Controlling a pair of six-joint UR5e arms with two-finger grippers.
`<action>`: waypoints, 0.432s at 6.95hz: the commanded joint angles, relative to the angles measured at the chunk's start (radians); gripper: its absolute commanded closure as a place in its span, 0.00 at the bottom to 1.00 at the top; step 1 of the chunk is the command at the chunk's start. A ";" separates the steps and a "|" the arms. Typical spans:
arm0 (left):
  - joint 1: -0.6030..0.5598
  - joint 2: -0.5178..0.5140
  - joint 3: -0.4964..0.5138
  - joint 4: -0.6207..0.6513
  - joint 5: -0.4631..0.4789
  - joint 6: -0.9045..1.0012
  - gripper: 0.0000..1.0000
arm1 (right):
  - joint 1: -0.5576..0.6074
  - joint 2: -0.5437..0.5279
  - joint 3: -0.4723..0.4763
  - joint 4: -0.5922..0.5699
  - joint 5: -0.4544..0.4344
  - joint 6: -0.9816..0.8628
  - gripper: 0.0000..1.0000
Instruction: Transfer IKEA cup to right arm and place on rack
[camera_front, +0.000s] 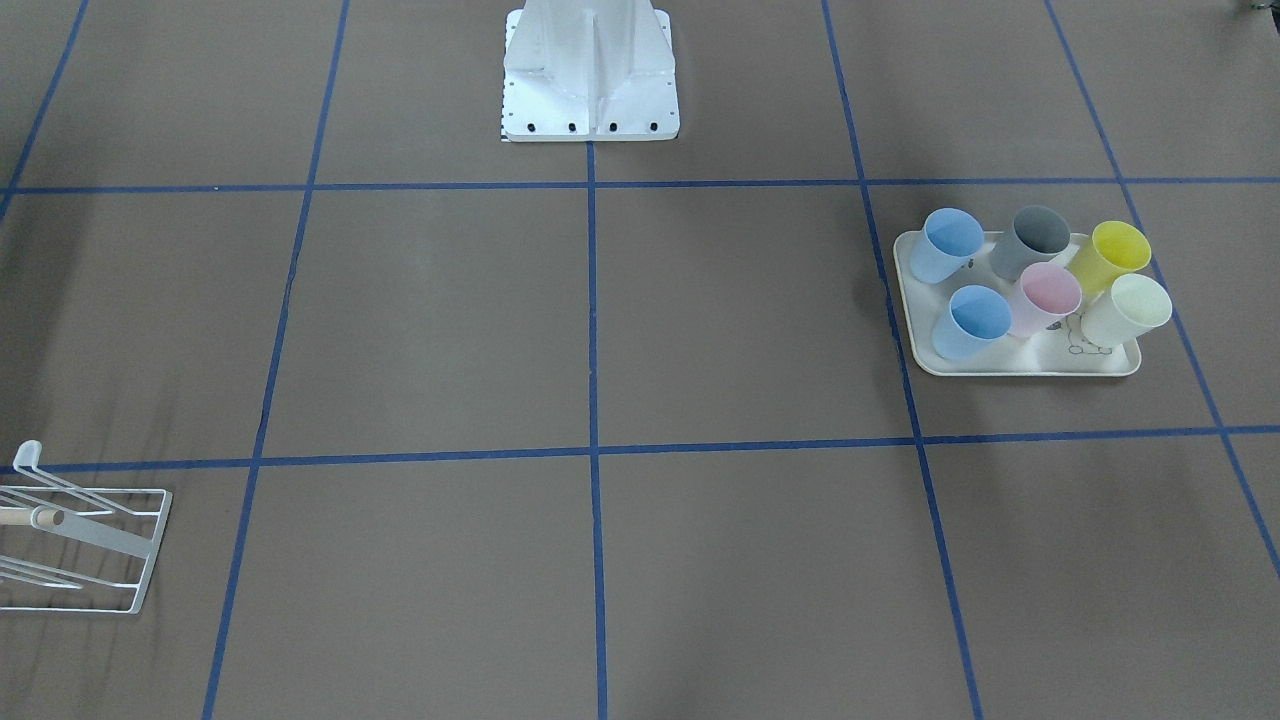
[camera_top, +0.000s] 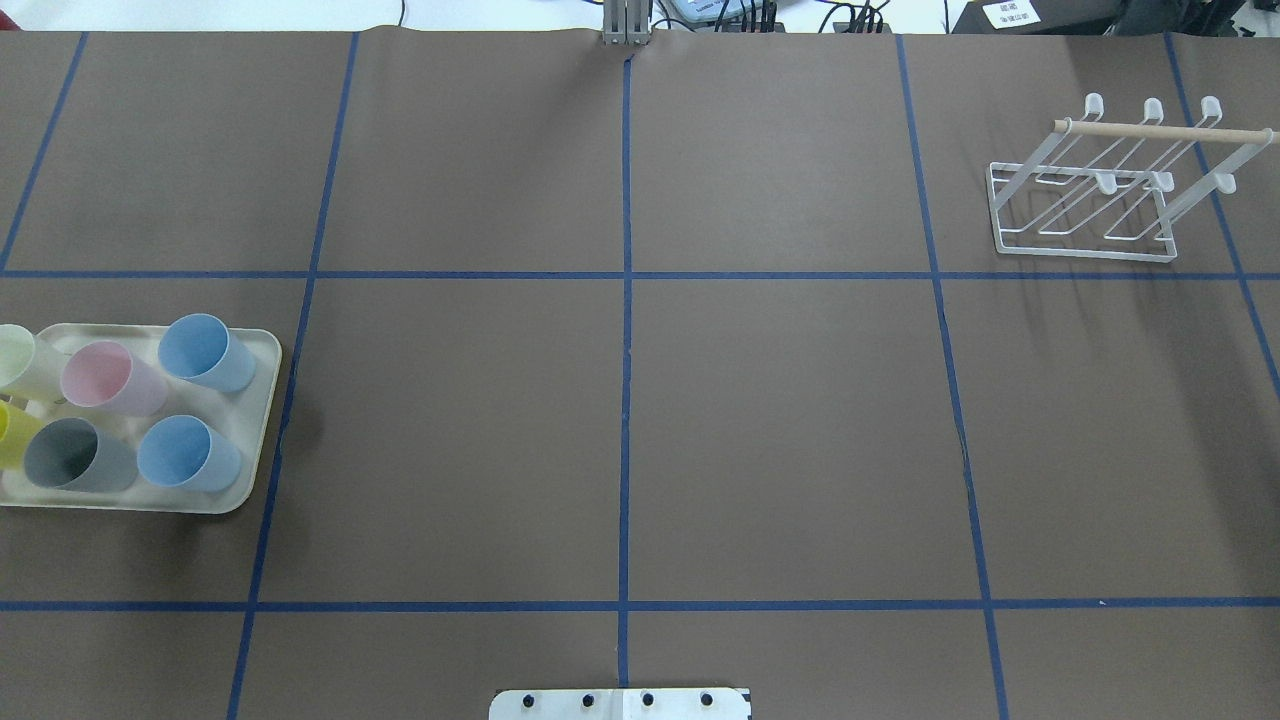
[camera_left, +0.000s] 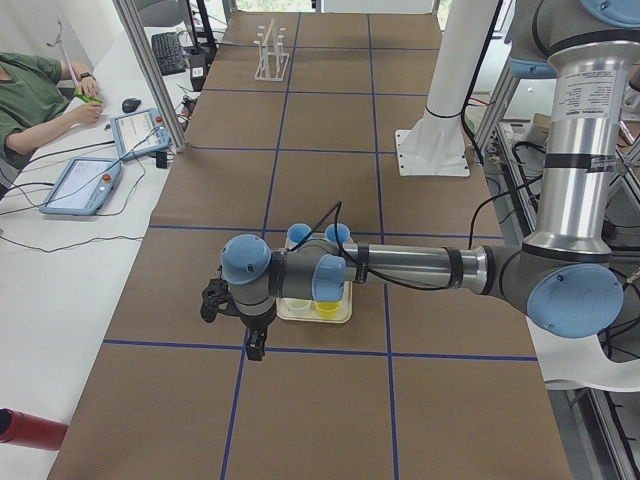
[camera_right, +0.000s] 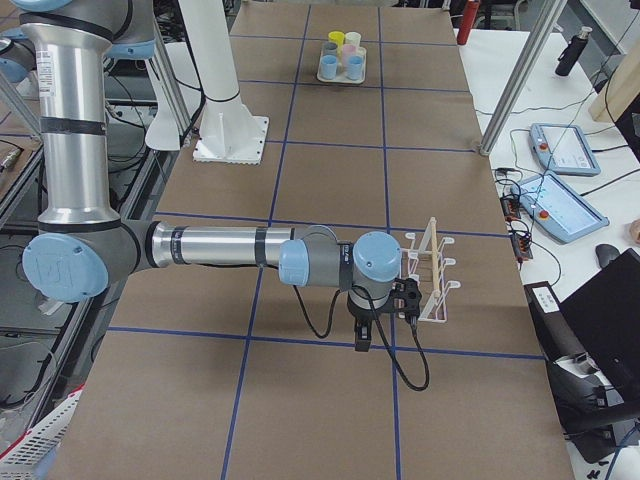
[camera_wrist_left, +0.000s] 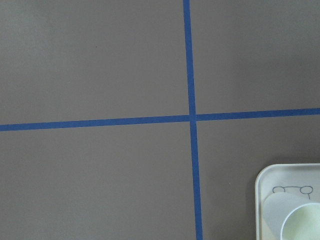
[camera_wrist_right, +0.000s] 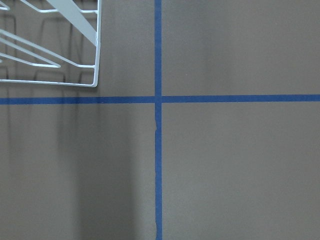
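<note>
The tray (camera_front: 1010, 362) holds six cups (camera_front: 1045, 297), apparently all empty.

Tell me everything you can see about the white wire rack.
The rack is a small white wire frame, metal by its look, with a rectangular base, slanted prongs ending in rounded tips and a pale wooden dowel across its top. It stands upright on the brown table, far from the robot's base on its right side, near a blue tape line. Nothing hangs on it; only the table appears to touch it.
</note>
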 joint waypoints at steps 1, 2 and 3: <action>-0.002 0.000 -0.007 0.000 0.000 0.000 0.00 | 0.000 0.000 0.004 0.000 0.000 -0.001 0.00; -0.002 0.000 -0.008 0.000 0.000 0.000 0.00 | 0.000 0.000 0.005 0.000 0.000 -0.001 0.00; -0.002 0.000 -0.014 0.003 0.000 -0.002 0.00 | 0.000 0.000 0.005 0.000 0.000 -0.001 0.00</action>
